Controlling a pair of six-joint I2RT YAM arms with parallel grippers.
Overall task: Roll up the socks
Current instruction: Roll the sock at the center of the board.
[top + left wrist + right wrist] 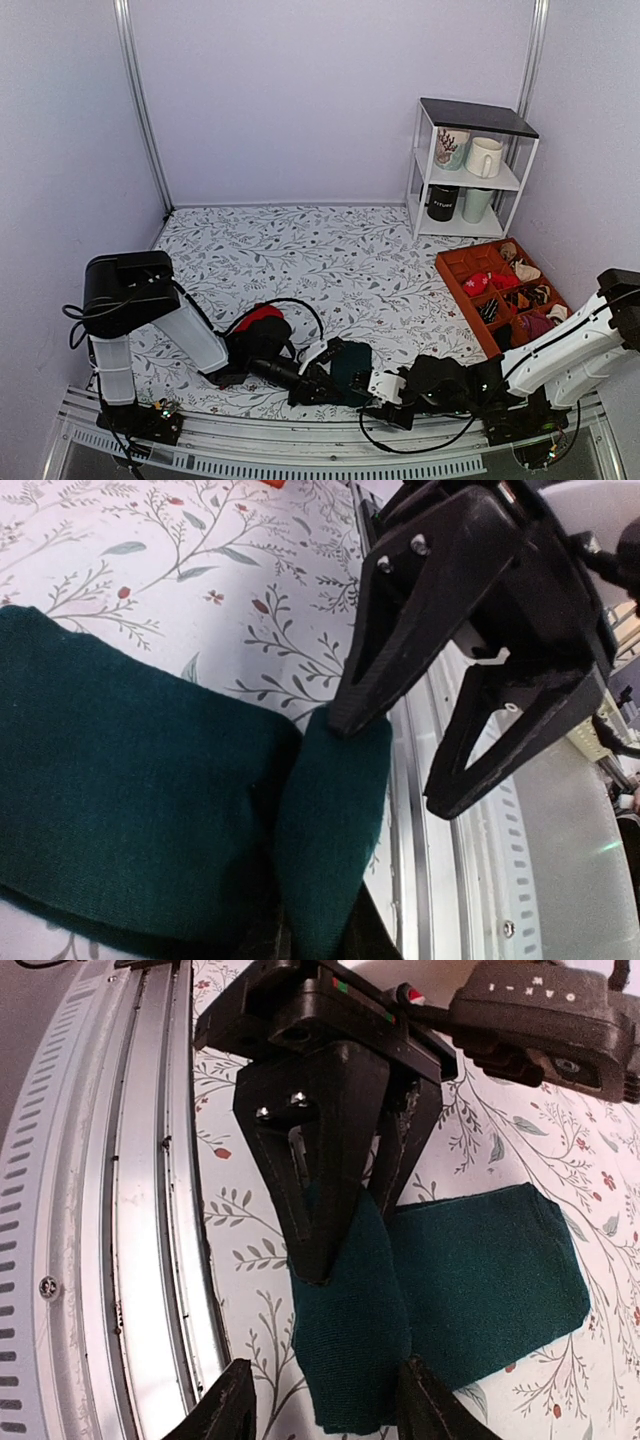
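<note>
Near edge of bench (330,250), middle: right claw (327,1392) spread, straddling the folded end of the teal sock (480,1260). Left claw (350,1230) pinching that same fold. Red sock (258,317) just behind, toward the left edge, by the left arm (190,335).

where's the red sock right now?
Top view, left of centre near the front: the red sock lies bunched just behind the wrist of the left arm, with the teal sock to its right.
</note>
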